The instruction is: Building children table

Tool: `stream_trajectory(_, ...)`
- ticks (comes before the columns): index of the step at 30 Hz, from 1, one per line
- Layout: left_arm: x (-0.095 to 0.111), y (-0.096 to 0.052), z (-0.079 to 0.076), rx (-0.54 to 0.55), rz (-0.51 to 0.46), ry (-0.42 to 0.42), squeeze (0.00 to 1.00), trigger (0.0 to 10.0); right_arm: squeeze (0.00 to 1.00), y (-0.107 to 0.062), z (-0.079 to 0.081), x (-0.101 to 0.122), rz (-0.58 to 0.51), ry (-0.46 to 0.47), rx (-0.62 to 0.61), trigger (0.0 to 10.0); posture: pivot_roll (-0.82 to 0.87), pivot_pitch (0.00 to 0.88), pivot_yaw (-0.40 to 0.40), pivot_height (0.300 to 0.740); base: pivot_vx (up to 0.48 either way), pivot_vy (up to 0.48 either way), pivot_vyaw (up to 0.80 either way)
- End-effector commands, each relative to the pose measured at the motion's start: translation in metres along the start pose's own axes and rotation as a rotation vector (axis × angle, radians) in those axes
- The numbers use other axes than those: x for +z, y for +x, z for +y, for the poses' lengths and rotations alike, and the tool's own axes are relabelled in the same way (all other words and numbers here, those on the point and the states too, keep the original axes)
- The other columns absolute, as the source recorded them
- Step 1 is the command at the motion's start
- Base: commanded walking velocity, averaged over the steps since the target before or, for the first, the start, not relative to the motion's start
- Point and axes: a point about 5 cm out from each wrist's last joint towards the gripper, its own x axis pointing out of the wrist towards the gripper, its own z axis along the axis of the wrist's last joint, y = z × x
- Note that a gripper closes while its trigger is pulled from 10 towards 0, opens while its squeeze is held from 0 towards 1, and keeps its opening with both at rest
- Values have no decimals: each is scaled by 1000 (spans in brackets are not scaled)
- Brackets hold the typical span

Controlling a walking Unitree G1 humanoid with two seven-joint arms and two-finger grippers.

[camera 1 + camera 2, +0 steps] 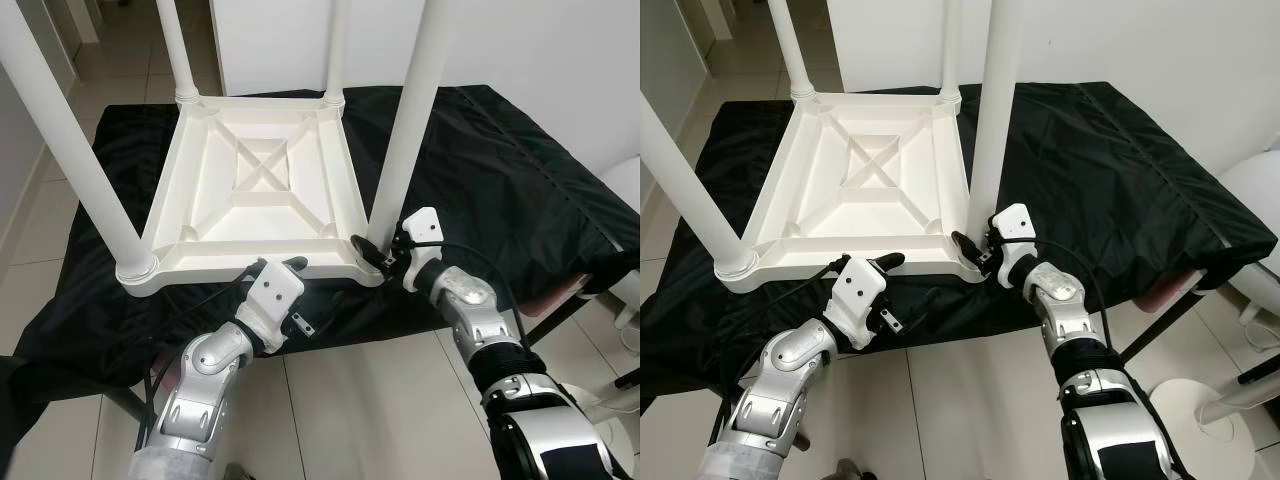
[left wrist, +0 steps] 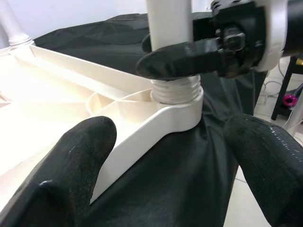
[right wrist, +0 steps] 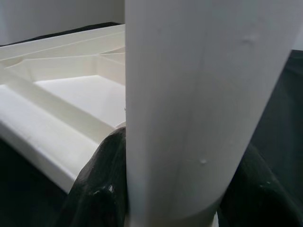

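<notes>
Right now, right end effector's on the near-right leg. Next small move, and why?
Probably keep twisting that leg into its socket. The right end effector grips it just above the base, and the thread shows above the collar, so it likely isn't fully seated. The left end effector sits open beside the tabletop edge.

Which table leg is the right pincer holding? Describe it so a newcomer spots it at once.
On the black cloth lies an upturned white tabletop with four legs standing up. The held leg rises from the near corner on the robot's right. It alone has the right pincer closed around its base, where bare threads show.
</notes>
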Motion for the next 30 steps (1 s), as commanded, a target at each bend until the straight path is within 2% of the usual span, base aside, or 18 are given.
stream_trajectory(1, -3, 0, 4, 90, 16, -8, 0, 10000, 0, -5, 1, -16, 85, 2, -61, 10000, -48, 48, -9, 740, 0, 0, 0)
stream_trajectory(3, -3, 0, 4, 88, 16, -8, 0, 10000, 0, -5, 2, -18, 87, 7, -101, 10000, -48, 48, -9, 740, 0, 0, 0)
stream_trajectory(8, -3, 1, 3, 85, 15, -12, 0, 10000, 0, -2, 20, -10, 25, 100, -254, 10000, -52, 62, -12, 740, 0, 0, 0)
stream_trajectory(9, -3, 1, 3, 85, 15, -12, 0, 10000, 0, -2, 20, -10, 25, 100, -254, 10000, -52, 62, -12, 740, 0, 0, 0)
stream_trajectory(14, -3, 0, 2, 96, 12, -21, 0, 10000, 0, -4, 28, -3, 11, 154, -456, 10000, -57, 69, -19, 740, 0, 0, 0)
stream_trajectory(16, -3, 0, 2, 96, 12, -21, 0, 10000, 0, -4, 28, -3, 11, 154, -456, 10000, -57, 69, -19, 740, 0, 0, 0)
stream_trajectory(17, -4, 1, -1, 96, 12, -26, 0, 10000, 0, -6, 34, 1, 7, 170, -579, 10000, -64, 70, -27, 740, 0, 0, 0)
stream_trajectory(20, -4, 1, -1, 96, 12, -28, 0, 10000, 0, -7, 36, 2, 9, 175, -617, 10000, -64, 70, -27, 740, 0, 0, 0)
stream_trajectory(21, -3, 2, -1, 97, 10, -29, 0, 10000, 0, -4, 43, 4, 0, 179, -590, 10000, -65, 69, -25, 740, 0, 0, 0)
stream_trajectory(23, -3, 3, -1, 98, 7, -32, 0, 10000, 0, -3, 47, 6, -8, 170, -568, 10000, -69, 66, -21, 740, 0, 0, 0)
stream_trajectory(27, -2, 5, 0, 89, 3, -28, 0, 10000, 0, -5, 47, 7, -1, 157, -559, 10000, -69, 60, -17, 740, 0, 0, 0)
stream_trajectory(28, -2, 5, 1, 89, 3, -25, 0, 10000, 1000, -6, 48, 9, -25, 183, -535, 10000, -68, 58, -15, 740, 0, 0, 0)
stream_trajectory(30, -2, 5, 3, 94, 3, -19, 0, 10000, 1000, -6, 49, 13, -48, 187, -512, 10000, -68, 58, -15, 740, 0, 0, 0)
